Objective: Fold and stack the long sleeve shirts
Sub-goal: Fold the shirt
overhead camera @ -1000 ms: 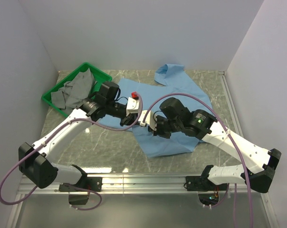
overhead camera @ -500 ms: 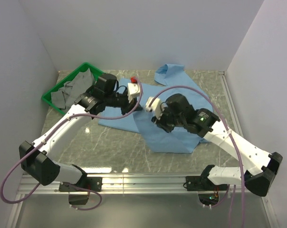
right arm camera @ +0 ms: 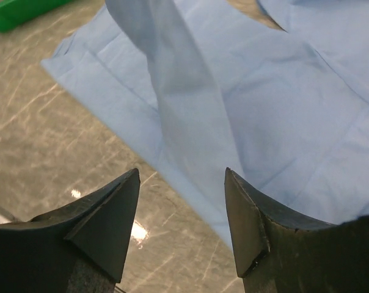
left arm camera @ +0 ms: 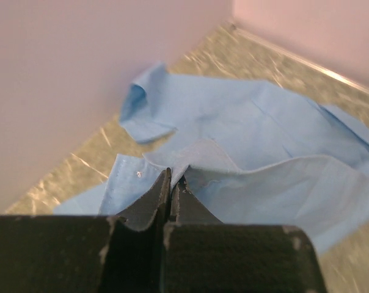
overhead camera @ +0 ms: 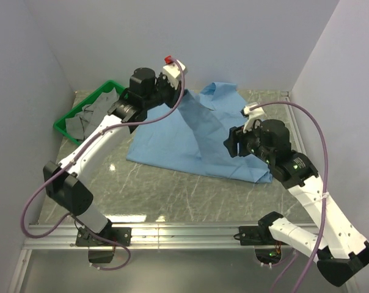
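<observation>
One shirt [overhead camera: 172, 146] in left tool [left arm camera: 171, 176]; right tool [right arm camera: 181, 173] agape.

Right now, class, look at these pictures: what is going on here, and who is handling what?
Two robot arms are working on a light blue shirt lying on the table. The left gripper is shut on an edge of the shirt and holds it raised near the back wall, so a strip of cloth slopes down to the rest. The right gripper is open and empty, hovering over the shirt. A green bin at the back left holds grey cloth.
</observation>
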You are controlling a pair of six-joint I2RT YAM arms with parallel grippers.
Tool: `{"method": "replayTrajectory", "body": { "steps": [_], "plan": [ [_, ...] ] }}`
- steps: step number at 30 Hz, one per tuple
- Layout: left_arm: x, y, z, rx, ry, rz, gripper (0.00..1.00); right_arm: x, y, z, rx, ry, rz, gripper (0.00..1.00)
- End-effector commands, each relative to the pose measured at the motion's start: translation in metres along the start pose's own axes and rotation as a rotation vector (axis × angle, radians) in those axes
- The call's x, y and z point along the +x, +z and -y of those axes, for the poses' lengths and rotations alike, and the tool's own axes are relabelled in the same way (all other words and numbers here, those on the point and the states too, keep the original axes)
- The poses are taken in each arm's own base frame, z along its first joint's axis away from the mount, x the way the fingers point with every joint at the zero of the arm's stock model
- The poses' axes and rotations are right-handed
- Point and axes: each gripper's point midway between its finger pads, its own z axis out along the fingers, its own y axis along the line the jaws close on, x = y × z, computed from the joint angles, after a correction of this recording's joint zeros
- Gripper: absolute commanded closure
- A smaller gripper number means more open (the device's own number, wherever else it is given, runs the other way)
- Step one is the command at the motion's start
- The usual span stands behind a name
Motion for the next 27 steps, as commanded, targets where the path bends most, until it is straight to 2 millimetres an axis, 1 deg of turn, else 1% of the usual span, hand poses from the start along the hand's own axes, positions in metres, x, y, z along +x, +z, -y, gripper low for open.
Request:
{"method": "replayTrajectory", "body": {
  "steps": [1,2,3,4,5,6,7,8,9,11,12,13,14,15,17,18,20,21,23,25,26,27],
  "plan": [
    [-0.055,0.011,-0.029,-0.126,-0.008,0.171,0.99,0.001,-0.003,0.019,0.117,0.146,0.067,0.35],
    [-0.058,0.014,-0.031,-0.132,-0.011,0.181,1.0,0.005,-0.004,0.022,0.141,0.173,0.068,0.35],
    [-0.067,0.016,-0.034,-0.143,-0.01,0.203,1.0,0.015,-0.002,0.025,0.167,0.235,0.056,0.34],
    [-0.064,0.024,-0.037,-0.152,-0.026,0.208,0.99,0.022,-0.005,0.033,0.212,0.268,0.051,0.34],
    [-0.065,0.028,-0.04,-0.16,-0.032,0.215,0.99,0.028,-0.005,0.037,0.243,0.337,0.044,0.32],
    [-0.063,0.033,-0.043,-0.173,-0.037,0.216,0.99,0.041,-0.004,0.046,0.289,0.374,0.02,0.32],
    [-0.063,0.035,-0.044,-0.182,-0.046,0.219,1.0,0.054,-0.008,0.056,0.353,0.41,-0.005,0.32],
    [-0.065,0.038,-0.047,-0.195,-0.05,0.243,1.0,0.062,-0.008,0.06,0.387,0.479,-0.015,0.32],
    [-0.062,0.041,-0.048,-0.201,-0.055,0.244,0.99,0.076,-0.009,0.075,0.448,0.526,-0.037,0.32],
    [-0.06,0.046,-0.051,-0.218,-0.09,0.255,0.99,0.093,-0.011,0.082,0.484,0.619,-0.066,0.33],
    [-0.057,0.05,-0.049,-0.213,-0.093,0.253,0.99,0.105,-0.012,0.093,0.528,0.668,-0.081,0.33],
    [-0.056,0.053,-0.048,-0.219,-0.097,0.255,1.0,0.112,-0.014,0.098,0.552,0.708,-0.09,0.34],
    [-0.058,0.055,-0.048,-0.222,-0.098,0.264,0.99,0.117,-0.012,0.096,0.538,0.758,-0.097,0.36],
    [-0.056,0.06,-0.045,-0.219,-0.1,0.263,1.0,0.129,-0.013,0.104,0.566,0.802,-0.109,0.37],
    [-0.058,0.064,-0.042,-0.217,-0.104,0.272,0.99,0.139,-0.011,0.107,0.58,0.876,-0.113,0.38],
    [-0.056,0.068,-0.038,-0.208,-0.105,0.27,1.0,0.153,-0.009,0.108,0.585,0.911,-0.137,0.39],
    [-0.055,0.071,-0.036,-0.208,-0.117,0.27,0.99,0.164,-0.011,0.121,0.64,1.001,-0.121,0.42],
    [-0.055,0.073,-0.032,-0.201,-0.12,0.267,0.99,0.175,-0.01,0.122,0.649,1.035,-0.134,0.43],
    [-0.049,0.074,-0.028,-0.19,-0.13,0.258,0.99,0.183,-0.011,0.134,0.696,1.099,-0.111,0.46],
    [-0.052,0.072,-0.022,-0.169,-0.14,0.27,0.99,0.194,-0.007,0.134,0.702,1.149,-0.14,0.46],
    [-0.046,0.073,-0.018,-0.162,-0.142,0.261,0.99,0.198,-0.007,0.138,0.726,1.181,-0.139,0.47],
    [-0.05,0.07,-0.015,-0.155,-0.149,0.272,1.0,0.203,-0.008,0.139,0.748,1.193,-0.147,0.47]
  ]
}}
